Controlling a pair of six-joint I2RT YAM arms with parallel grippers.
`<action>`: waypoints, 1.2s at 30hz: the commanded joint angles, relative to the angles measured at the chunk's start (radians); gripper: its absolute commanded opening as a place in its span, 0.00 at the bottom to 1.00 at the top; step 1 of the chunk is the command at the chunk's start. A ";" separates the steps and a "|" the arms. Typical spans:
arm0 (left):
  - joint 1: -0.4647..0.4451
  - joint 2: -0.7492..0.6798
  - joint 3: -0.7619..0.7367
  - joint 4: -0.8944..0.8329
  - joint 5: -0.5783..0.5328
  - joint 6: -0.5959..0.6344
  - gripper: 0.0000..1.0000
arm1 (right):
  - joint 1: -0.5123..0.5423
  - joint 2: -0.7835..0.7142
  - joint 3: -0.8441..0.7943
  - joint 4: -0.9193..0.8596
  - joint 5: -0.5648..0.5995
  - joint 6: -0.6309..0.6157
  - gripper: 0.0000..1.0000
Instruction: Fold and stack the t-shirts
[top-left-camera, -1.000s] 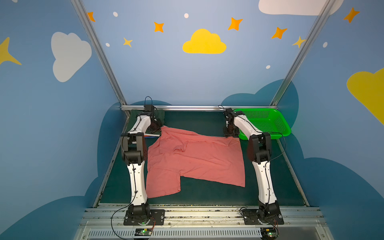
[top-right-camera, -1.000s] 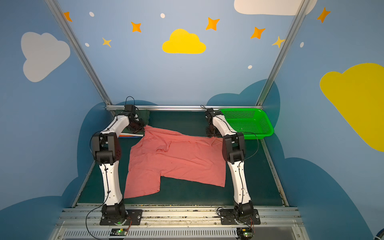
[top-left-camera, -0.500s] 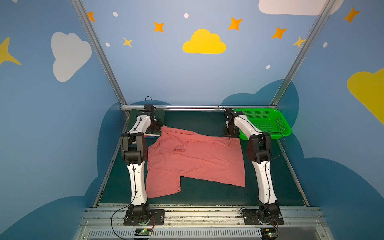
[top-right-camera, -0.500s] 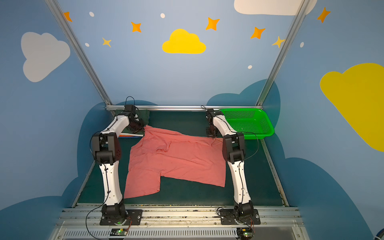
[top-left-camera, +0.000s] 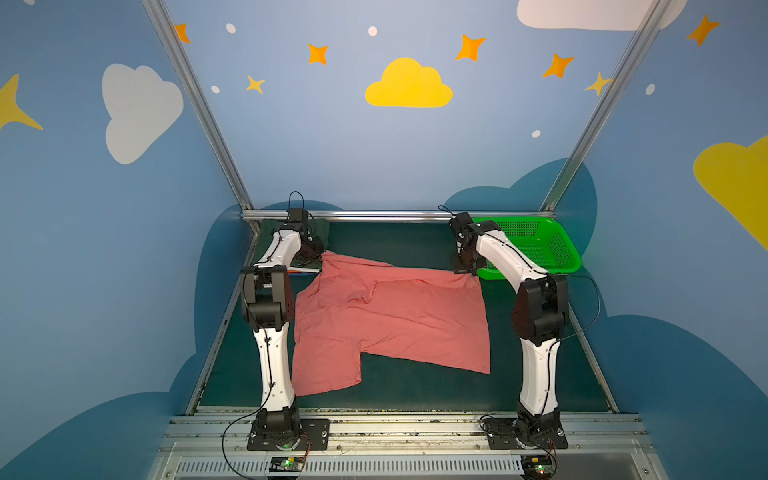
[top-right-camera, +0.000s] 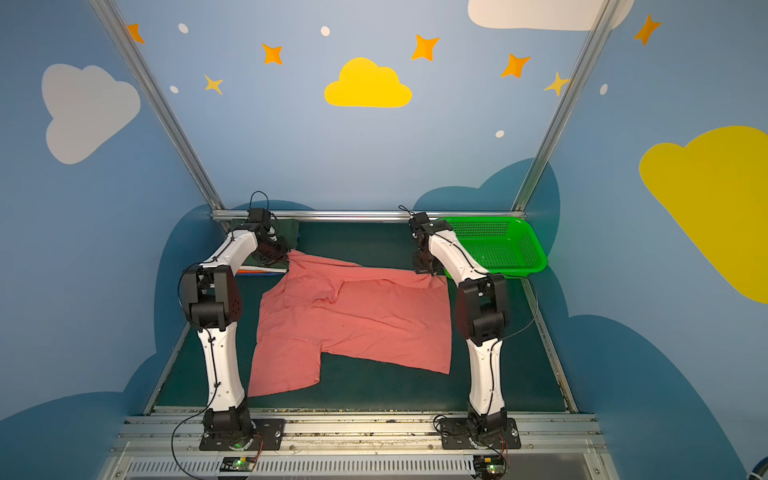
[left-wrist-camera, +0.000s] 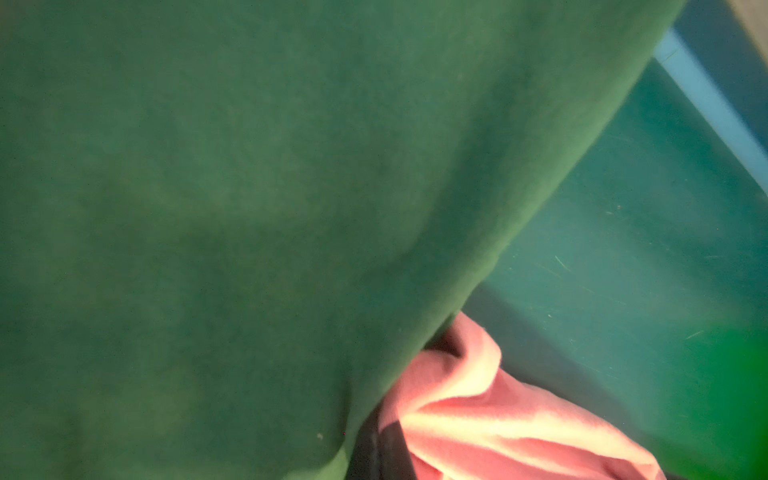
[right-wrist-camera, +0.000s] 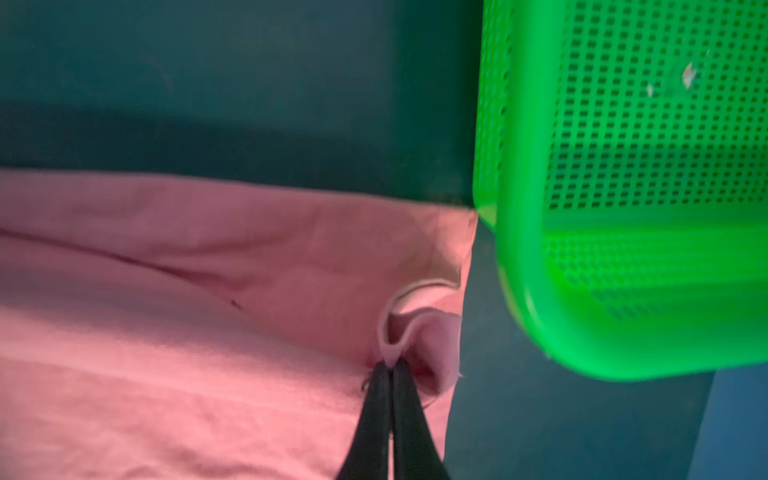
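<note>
A salmon-pink t-shirt (top-left-camera: 390, 324) (top-right-camera: 357, 324) lies spread, partly creased, on the dark green table in both top views. My left gripper (top-left-camera: 315, 262) (top-right-camera: 283, 261) sits at its far left corner. In the left wrist view the dark fingertips (left-wrist-camera: 386, 444) are together against bunched pink cloth (left-wrist-camera: 498, 428). A dark green t-shirt (left-wrist-camera: 249, 208) (top-left-camera: 321, 229) lies just beyond. My right gripper (top-left-camera: 467, 271) (top-right-camera: 428, 271) is at the far right corner. In the right wrist view the gripper (right-wrist-camera: 390, 368) is shut on a raised pinch of the pink hem (right-wrist-camera: 399, 328).
A green perforated basket (top-left-camera: 557, 245) (top-right-camera: 528, 245) (right-wrist-camera: 623, 291) stands at the far right, almost touching the pink shirt's corner. Under my left arm, orange and white cloth edges (top-left-camera: 301, 272) (top-right-camera: 262, 271) peek out. A metal rail (top-left-camera: 395, 215) bounds the back.
My right gripper's jaws have closed on the shirt's far right corner. My right elbow has moved outward; my left arm and the shirt stay nearly where they were.
</note>
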 joint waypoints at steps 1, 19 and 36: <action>0.017 -0.048 -0.020 -0.011 -0.034 0.012 0.05 | 0.023 -0.050 -0.097 -0.003 0.049 0.039 0.00; 0.017 -0.048 -0.040 0.003 -0.015 0.004 0.05 | 0.161 -0.289 -0.525 0.081 0.109 0.227 0.44; 0.017 -0.040 -0.042 0.001 -0.009 0.007 0.05 | -0.205 -0.222 -0.545 0.372 -0.458 0.120 0.36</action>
